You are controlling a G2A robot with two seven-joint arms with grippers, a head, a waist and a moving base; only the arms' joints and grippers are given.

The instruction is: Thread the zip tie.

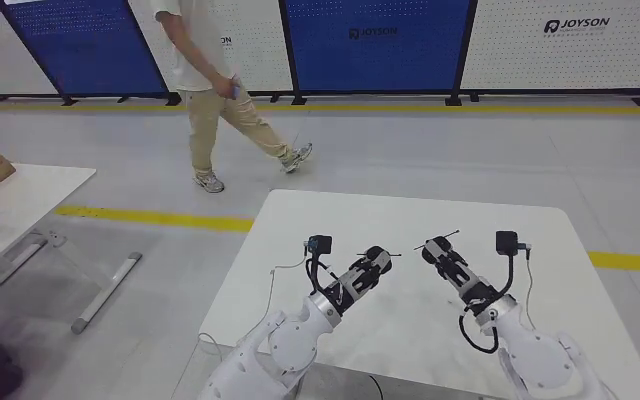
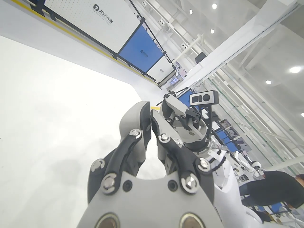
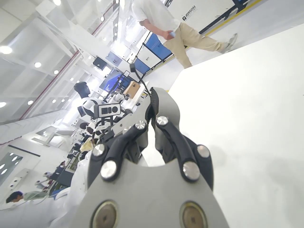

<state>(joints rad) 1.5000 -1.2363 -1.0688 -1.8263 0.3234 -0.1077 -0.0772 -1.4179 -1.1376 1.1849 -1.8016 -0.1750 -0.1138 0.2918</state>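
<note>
White rectangular table [image 1: 300,230] was the work surface, with blue and white panels along the hall behind it, and both arms were held well above it. The right gripper [image 3: 153,94] had its jaws clamped on a thin black plastic zip tie [image 3: 139,79]. The strap rose from the fingertips and ended in a small blocky head [image 3: 132,67] well clear of the tabletop. In the top view the same strap stuck out from both sides of that gripper.

The left gripper [image 2: 150,119] sat just beside the right one, tip facing tip but apart, with its ribbed pads pressed together. A short dark sliver [image 1: 392,255] stuck out from its tip toward the right gripper. That was a second strap end pinched between the pads.

By my reading, the step in hand was lining up before the thread. No tail had entered a head yet, and a gap lay between the two tips.

The next move would call for closing that gap slowly. A free tail would have to be turned square to the head's slot and fed straight in, with both grips kept firm so the thin strap did not swivel or bow away.
</note>
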